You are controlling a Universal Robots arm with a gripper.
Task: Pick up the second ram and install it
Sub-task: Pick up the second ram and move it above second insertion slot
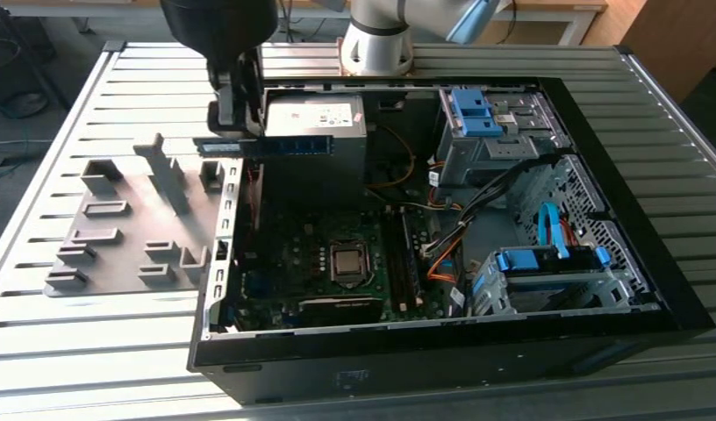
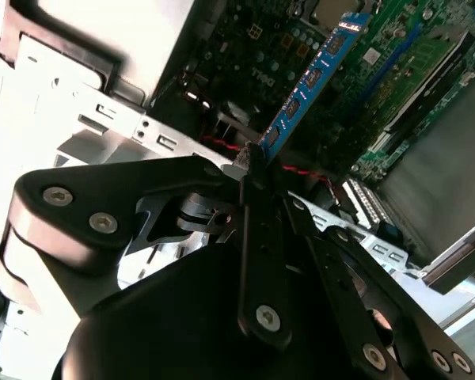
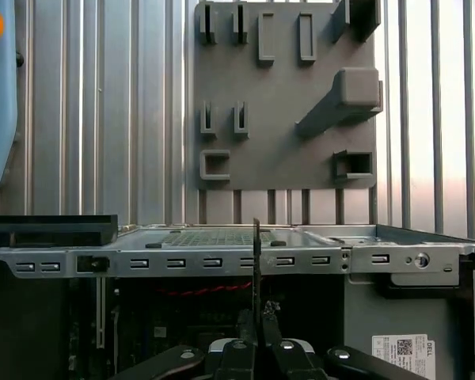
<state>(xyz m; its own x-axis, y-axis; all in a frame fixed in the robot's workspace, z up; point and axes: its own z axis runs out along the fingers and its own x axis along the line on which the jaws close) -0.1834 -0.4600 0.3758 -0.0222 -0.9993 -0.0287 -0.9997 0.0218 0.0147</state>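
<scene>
Scene: An open computer case (image 1: pixel 639 289) is lying on its side on a slatted metal table (image 1: pixel 53 368), and the exterior view is looking down into it.

Gripper: The black gripper (image 1: pixel 243 130) is hanging above the case wall, at about ten o'clock from the processor socket (image 1: pixel 348 261) in the exterior view. Its fingers are drawn in narrow and are pinching the second ram. Both wrist views are showing the fingertips meeting on the board (image 2: pixel 253 162) (image 3: pixel 257 328).

Second ram: The second ram (image 1: pixel 282 146) is being carried in the air, touching nothing but the gripper. It is lying level in the exterior view, in front of the grey power supply (image 1: pixel 317 118). In the second wrist view it is showing as a blue board with dark chips (image 2: pixel 313 75), gripped near one end and reaching out over the green motherboard (image 2: pixel 416 55). In the first wrist view it is appearing edge-on as a thin dark line (image 3: pixel 256 253).

Holder tray: The grey moulded holder tray (image 1: pixel 112 263) (image 3: pixel 285 142) is lying on the table just outside the case, at nine o'clock from the socket.

Memory slots: Long black memory slots (image 1: pixel 403 259) are running just beside the socket, at three o'clock from it.

Arm base: The pale arm base (image 1: pixel 375 39) is standing at twelve o'clock, beyond the case.
</scene>
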